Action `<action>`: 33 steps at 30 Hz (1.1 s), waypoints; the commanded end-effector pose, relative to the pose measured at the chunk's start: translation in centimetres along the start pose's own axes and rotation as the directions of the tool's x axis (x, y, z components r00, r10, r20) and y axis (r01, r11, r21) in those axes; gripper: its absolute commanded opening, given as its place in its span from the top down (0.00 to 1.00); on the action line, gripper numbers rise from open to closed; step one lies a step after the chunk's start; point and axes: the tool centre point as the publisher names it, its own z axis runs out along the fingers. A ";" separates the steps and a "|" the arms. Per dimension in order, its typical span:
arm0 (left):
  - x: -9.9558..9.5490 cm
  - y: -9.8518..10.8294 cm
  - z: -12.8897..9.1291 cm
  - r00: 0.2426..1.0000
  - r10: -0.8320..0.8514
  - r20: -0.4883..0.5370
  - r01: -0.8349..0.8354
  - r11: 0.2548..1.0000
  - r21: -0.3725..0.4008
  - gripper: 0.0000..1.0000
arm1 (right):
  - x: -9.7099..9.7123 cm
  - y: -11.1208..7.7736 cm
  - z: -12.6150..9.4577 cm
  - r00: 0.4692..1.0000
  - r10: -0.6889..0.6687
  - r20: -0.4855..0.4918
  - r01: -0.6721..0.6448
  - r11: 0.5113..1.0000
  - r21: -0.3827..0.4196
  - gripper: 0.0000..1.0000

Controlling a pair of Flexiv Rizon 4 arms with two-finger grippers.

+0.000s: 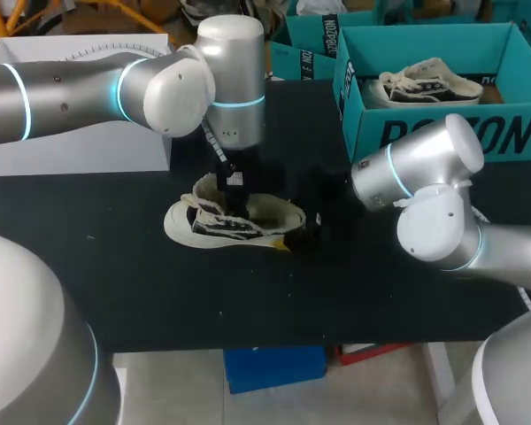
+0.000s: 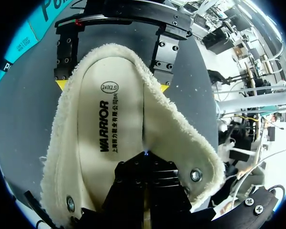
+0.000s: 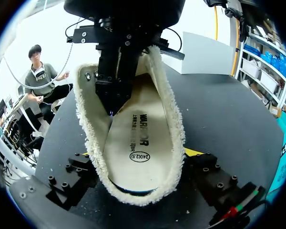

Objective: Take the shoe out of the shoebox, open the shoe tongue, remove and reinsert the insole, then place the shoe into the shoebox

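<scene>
Black table [image 1: 115, 283] holds shoe [image 1: 196, 228], its heel clamped inside right end effector [image 3: 139, 153].

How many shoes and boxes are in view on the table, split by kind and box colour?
shoe: 2
teal box: 1
white box: 1
Total: 4

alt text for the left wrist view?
Looking down into a fleece-lined shoe on the dark table, its insole lying flat inside. The left gripper, fingers closed, dips in to the insole, while the right gripper clasps the shoe's far end between its yellow tips.
</scene>
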 end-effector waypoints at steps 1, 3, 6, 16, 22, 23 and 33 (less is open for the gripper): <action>-0.2 0.0 1.8 1.000 0.000 0.001 0.000 1.000 -0.002 1.00 | -0.1 0.0 0.1 1.000 0.002 0.003 -0.002 1.000 0.001 1.00; -0.2 0.0 1.9 1.000 0.002 -0.001 -0.002 1.000 -0.001 1.00 | -0.1 0.0 0.1 1.000 0.002 0.003 -0.002 1.000 0.001 1.00; -0.2 -0.1 1.8 1.000 0.004 0.003 -0.004 1.000 0.004 0.67 | -0.1 0.0 0.1 1.000 0.002 0.003 -0.002 1.000 0.001 1.00; -0.2 -0.2 1.4 0.999 0.009 0.037 -0.008 1.000 -0.024 0.58 | -0.1 0.0 0.1 1.000 0.002 0.003 -0.002 1.000 0.001 1.00; -0.3 -0.2 1.6 0.994 0.001 0.109 0.012 0.994 -0.112 0.61 | -0.1 0.0 0.1 1.000 0.002 0.003 -0.002 1.000 0.001 1.00; -0.3 -0.3 1.6 0.992 0.001 0.123 0.015 0.992 -0.128 0.60 | -0.1 0.0 0.1 1.000 0.002 0.003 -0.002 1.000 0.001 1.00; -1.1 0.5 2.5 0.951 0.007 0.308 0.083 0.956 -0.281 0.62 | -0.1 0.0 0.1 1.000 0.002 0.003 -0.002 1.000 0.001 1.00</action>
